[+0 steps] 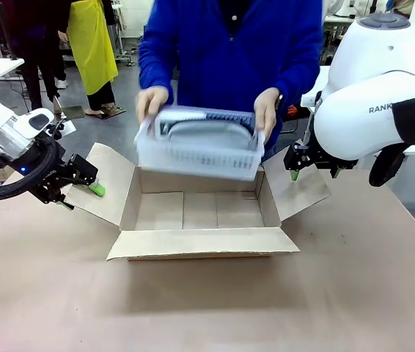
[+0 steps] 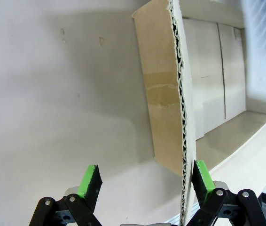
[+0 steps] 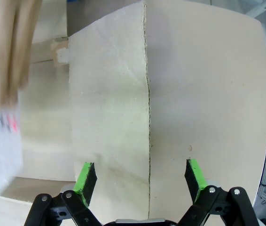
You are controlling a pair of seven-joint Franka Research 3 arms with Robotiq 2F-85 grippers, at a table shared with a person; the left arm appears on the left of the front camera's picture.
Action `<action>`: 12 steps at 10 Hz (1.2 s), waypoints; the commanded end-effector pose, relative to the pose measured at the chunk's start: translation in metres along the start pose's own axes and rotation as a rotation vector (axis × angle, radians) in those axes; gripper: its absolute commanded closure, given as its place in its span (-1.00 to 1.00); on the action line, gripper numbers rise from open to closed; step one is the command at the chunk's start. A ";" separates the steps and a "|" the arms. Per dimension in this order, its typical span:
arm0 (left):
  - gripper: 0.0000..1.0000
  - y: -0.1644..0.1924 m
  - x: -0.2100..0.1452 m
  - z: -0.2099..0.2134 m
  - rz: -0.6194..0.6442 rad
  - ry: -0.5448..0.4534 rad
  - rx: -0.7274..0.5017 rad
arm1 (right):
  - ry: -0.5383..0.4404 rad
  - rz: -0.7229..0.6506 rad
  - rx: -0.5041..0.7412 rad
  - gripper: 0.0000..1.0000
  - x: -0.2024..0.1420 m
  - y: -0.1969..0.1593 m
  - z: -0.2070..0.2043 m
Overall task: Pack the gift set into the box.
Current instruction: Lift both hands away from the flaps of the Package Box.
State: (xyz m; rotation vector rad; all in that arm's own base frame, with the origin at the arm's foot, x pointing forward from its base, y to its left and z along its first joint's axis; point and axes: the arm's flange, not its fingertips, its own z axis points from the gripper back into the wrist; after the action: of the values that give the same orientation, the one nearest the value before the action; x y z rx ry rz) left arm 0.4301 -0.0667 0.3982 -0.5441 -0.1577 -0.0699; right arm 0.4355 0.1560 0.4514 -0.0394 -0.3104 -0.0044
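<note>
Left end effector (image 2: 145, 175) wide astride box flap (image 2: 163, 108); front-view tray (image 1: 193, 155) aloft.

box (image 1: 204, 242) floor: bare, reachable from above | far side: tray (image 1: 200, 150) in person's hands (image 1: 151, 103) blocks | side flaps (image 1: 108, 183): left gripper (image 1: 83, 196), right gripper (image 1: 314, 173) straddle them

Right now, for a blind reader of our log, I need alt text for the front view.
A person in blue holds the tray just above the open box. The left gripper and right gripper, both open, sit at its side flaps.
</note>
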 end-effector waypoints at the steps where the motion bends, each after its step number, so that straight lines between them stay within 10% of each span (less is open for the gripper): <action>1: -1.00 0.000 -0.001 0.002 0.009 -0.001 0.013 | -0.006 0.000 -0.016 -1.00 0.005 0.000 0.001; 10: -1.00 0.000 0.000 0.000 0.000 0.000 0.000 | 0.000 0.000 0.000 -1.00 0.000 0.000 0.000; 12: -1.00 0.002 -0.008 0.050 -0.074 0.095 -0.215 | 0.047 0.092 0.213 -1.00 -0.002 -0.021 0.035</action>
State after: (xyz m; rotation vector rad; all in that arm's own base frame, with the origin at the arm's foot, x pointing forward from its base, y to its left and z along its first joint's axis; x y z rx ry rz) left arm 0.4221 -0.0607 0.4165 -0.6273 -0.1208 -0.1355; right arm 0.4325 0.1549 0.4624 0.0401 -0.3020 0.0520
